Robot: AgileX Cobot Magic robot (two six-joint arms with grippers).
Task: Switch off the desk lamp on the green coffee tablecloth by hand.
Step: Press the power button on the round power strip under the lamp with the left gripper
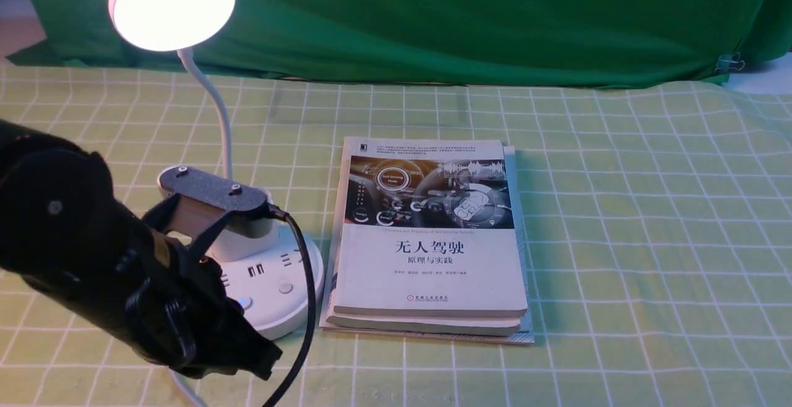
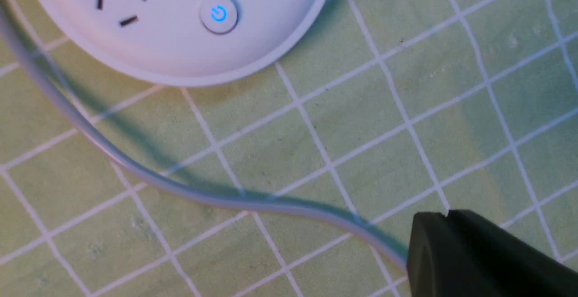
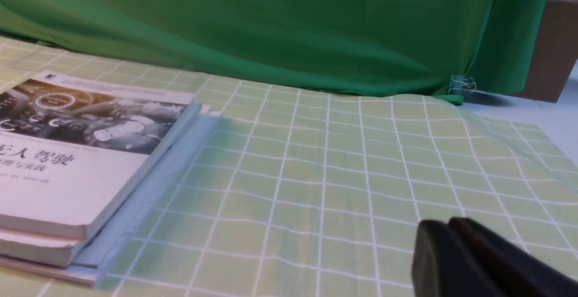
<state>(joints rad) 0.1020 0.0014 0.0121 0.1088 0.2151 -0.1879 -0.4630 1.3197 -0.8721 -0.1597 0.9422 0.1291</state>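
The white desk lamp stands at the left on the green coffee tablecloth (image 1: 619,240). Its disc head (image 1: 172,5) glows, and its round base (image 1: 291,308) shows two buttons. The near button (image 1: 245,302) glows blue and also shows in the left wrist view (image 2: 219,14). My left hand, black with a grey-topped module (image 1: 216,192), hangs over the base's near side. The left gripper (image 1: 265,360) is shut and empty; in the left wrist view its tip (image 2: 447,215) sits over the cloth beside the white cord (image 2: 135,170), apart from the button. My right gripper (image 3: 448,225) is shut and empty above bare cloth.
A stack of books (image 1: 433,258) lies just right of the lamp base and shows in the right wrist view (image 3: 81,161). A dark green backdrop cloth (image 1: 464,17) hangs along the far edge. A black cable (image 1: 303,308) hangs from my left hand past the base.
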